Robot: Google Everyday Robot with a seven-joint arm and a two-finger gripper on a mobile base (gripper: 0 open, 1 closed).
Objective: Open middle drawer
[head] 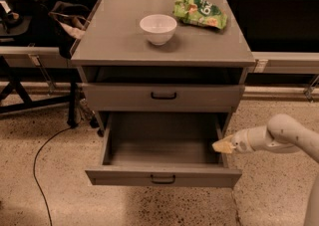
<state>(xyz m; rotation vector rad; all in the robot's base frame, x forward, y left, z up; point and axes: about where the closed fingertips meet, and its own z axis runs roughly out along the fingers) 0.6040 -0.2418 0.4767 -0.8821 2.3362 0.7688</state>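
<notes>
The middle drawer is a grey drawer with a small black loop handle. It stands pulled far out of the grey cabinet, and its plain grey inside shows with nothing in it. My gripper, pale yellow at the tip of the white arm, reaches in from the right. It sits at the top edge of the drawer's right wall, about midway along it. It holds nothing that I can see.
Above the open drawer, another grey drawer sits slightly out, with a dark gap over it. On the cabinet top are a white bowl and a green snack bag. A black cable and stand legs lie on the speckled floor to the left.
</notes>
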